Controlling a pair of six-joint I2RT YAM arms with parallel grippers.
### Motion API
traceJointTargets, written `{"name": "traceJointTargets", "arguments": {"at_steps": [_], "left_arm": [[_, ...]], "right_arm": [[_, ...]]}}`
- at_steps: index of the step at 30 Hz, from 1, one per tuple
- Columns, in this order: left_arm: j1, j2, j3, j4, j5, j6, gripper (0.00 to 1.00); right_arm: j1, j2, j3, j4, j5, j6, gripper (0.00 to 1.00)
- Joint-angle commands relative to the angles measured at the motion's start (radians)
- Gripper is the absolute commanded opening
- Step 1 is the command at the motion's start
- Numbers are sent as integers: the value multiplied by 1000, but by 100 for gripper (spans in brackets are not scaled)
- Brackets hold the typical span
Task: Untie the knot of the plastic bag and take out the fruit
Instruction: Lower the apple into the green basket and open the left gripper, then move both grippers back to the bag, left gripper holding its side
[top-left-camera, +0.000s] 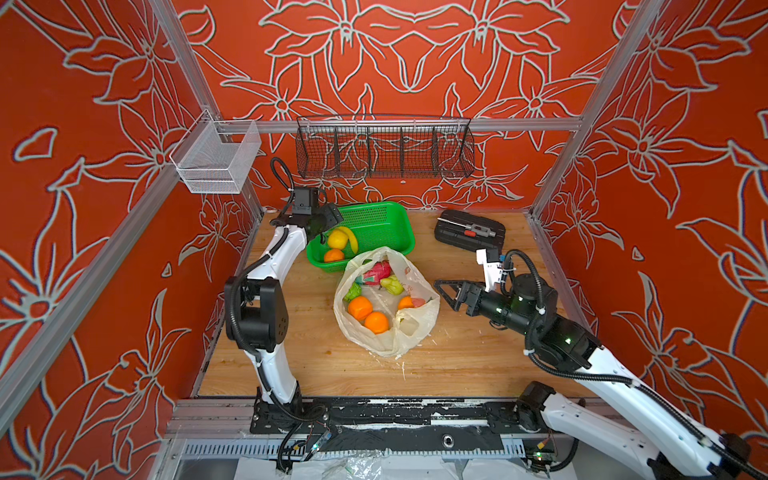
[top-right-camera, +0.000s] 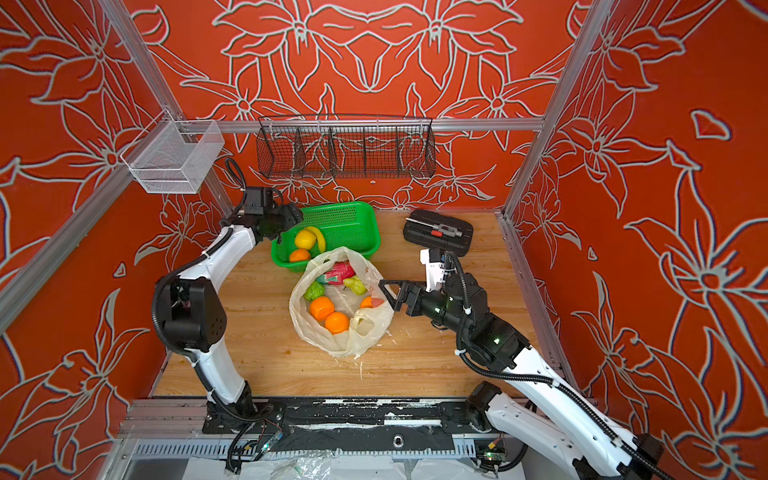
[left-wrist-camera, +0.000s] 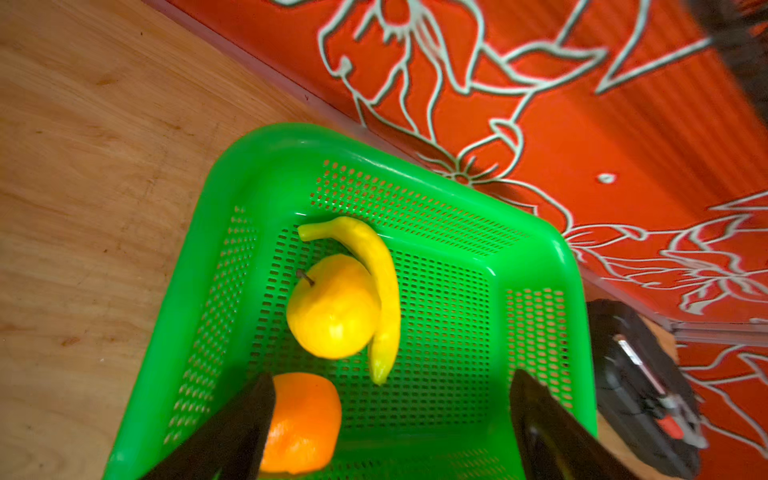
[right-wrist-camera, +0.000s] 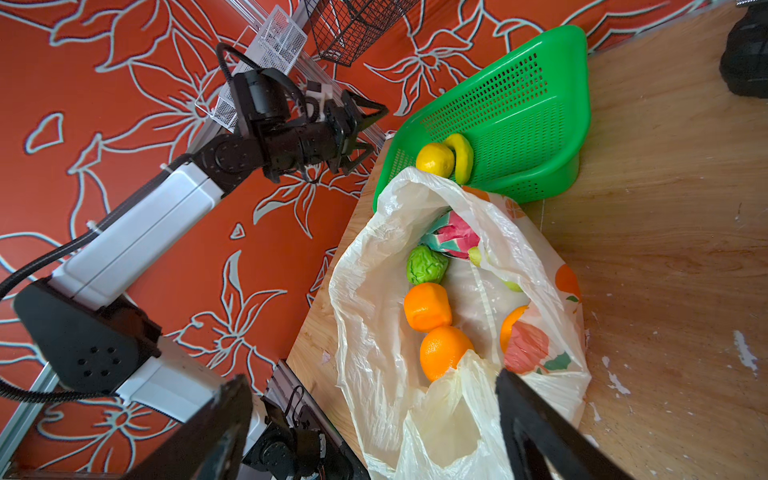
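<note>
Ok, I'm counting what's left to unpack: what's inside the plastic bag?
In the plastic bag: two oranges, a third orange half behind the plastic, a dragon fruit, two green fruits. Anything beneath them is covered.

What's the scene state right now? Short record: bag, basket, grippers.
bag: plastic bag on the table, mouth open, no knot visible
in bag: three oranges, dragon fruit, two green fruits
basket: green basket just behind the bag
in basket: yellow round fruit, banana, one orange
left gripper: open, empty, over the basket
right gripper: open, empty, at the bag's right side
other: black tool case, back right
</note>
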Motion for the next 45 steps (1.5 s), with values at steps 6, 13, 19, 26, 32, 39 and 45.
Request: {"name": "traceJointTargets", "arguments": {"at_steps": [6, 13, 19, 26, 32, 39, 45], "left_arm": [[-19, -389, -245, 52, 133, -104, 78], [-161, -685, -402, -61, -17, -94, 75], [-283, -903, -553, -202, -126, -158, 75], [-389, -1013, -716, -309, -170, -236, 75], [-414, -1008, -818, -334, -206, -239, 75], [-416, -948, -888, -272, -149, -253, 75], [-418, -932, -948, -264, -134, -267, 67]], "right_arm": [[59, 97, 49, 11, -14, -27, 87], [151, 262, 131, 5, 38, -92, 85], [194, 445, 234, -34, 45, -134, 82], [229, 653, 331, -65, 74, -171, 81], [255, 788, 373, -54, 130, -171, 80], [276, 919, 428, -55, 183, -182, 82], [289, 995, 445, -3, 201, -202, 84]]}}
